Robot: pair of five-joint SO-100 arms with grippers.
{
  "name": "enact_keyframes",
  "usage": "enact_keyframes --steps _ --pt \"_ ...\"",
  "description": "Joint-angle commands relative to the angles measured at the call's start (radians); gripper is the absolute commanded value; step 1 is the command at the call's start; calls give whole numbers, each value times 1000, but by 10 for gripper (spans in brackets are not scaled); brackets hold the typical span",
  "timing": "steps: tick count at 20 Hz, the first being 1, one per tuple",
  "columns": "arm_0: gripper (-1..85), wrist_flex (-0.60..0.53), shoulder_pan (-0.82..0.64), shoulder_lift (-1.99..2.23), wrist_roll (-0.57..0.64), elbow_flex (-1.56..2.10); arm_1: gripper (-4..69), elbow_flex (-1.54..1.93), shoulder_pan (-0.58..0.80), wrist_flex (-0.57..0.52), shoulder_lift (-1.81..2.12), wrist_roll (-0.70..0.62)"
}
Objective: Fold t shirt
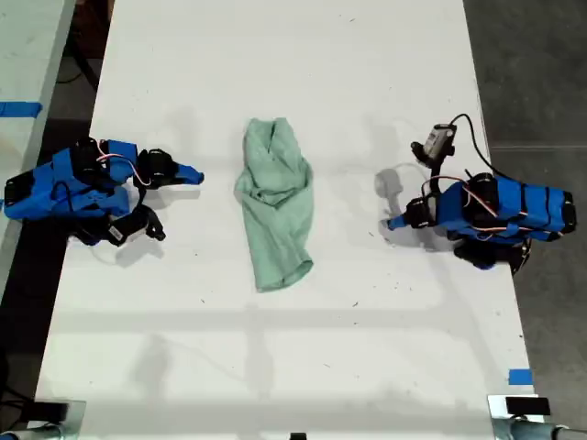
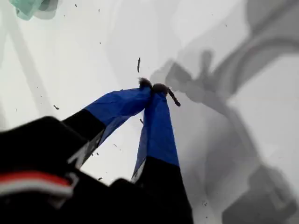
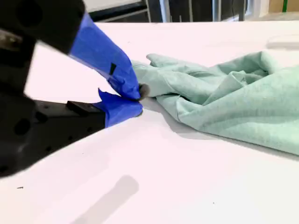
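Note:
The t shirt [image 1: 275,202] lies crumpled in a long strip on the middle of the white table [image 1: 303,348], pale mint green and wrinkled. My second gripper [image 1: 197,174] [image 3: 138,100] is on the arm at the exterior view's left, shut and empty, its blue tips low over the table just short of the shirt [image 3: 224,98]. My first gripper [image 1: 390,223] [image 2: 154,87] is on the arm at the exterior view's right. It is shut on nothing and stands farther from the cloth, of which only a corner [image 2: 25,7] shows in the first wrist view.
Both arm bases sit near the table's side edges in the exterior view. A blue tape mark [image 1: 520,377] is near the front right corner of that view, with a metal clamp [image 1: 518,408] below it. Grey floor [image 1: 532,73] runs past the right edge.

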Motion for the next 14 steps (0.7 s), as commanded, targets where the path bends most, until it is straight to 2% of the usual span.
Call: enact_keyframes --steps 1,14 --pt "-3 -15 -17 9 -23 35 0 55 8 -31 6 -2" --pt "-3 -15 -6 9 -29 40 0 55 3 -31 6 3"
